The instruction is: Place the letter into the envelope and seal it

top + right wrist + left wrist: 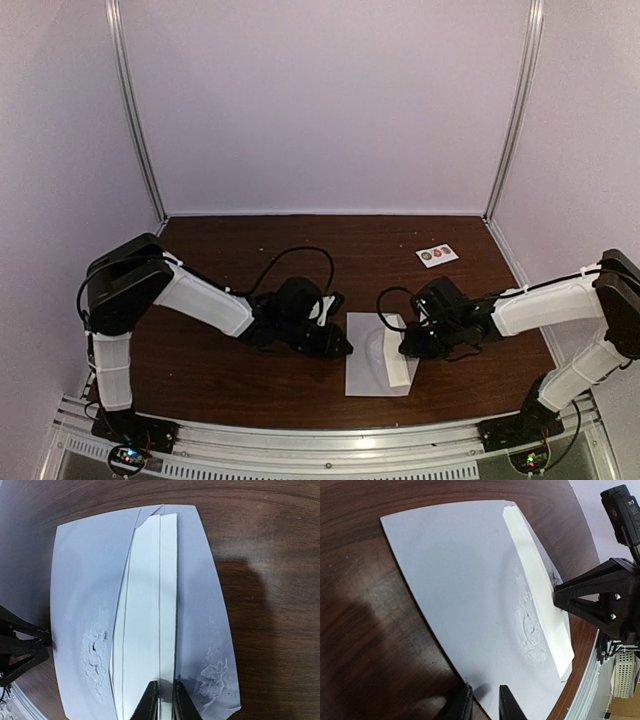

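Envelope (365, 368) lies flat on the table (240, 265), near-centre between the two arms, long axis running near-to-far. Left wrist view shows it (460, 590) as a pale sheet with a scuffed, rough patch close to the letter. Right wrist view (80, 580) shows two such patches, one on each side of the letter.

Letter (397, 352) is a folded white strip sitting on the right part of the envelope, parallel to its long edge. In the right wrist view the letter (150, 605) shows stacked fold layers and tapers toward the far end. Can't tell whether any of it is inside the envelope.

Right gripper (165, 687): fingers pinched close on the near end of the letter, with a fold line running straight into the gap. Top view has the right gripper (408, 345) against the strip's right side. The left wrist view agrees, showing one black fingertip of it (559, 596) touching the letter (535, 585).

Left gripper (485, 696) is at the envelope's left edge. The fingers show a narrow gap and the paper edge runs into it. Can't tell if it's actually pinching the paper. Top view puts it (345, 348) just at that edge. From the right wrist it (49, 642) shows tips touching the edge.

Sticker card (437, 254) lies far right, well apart from the envelope.
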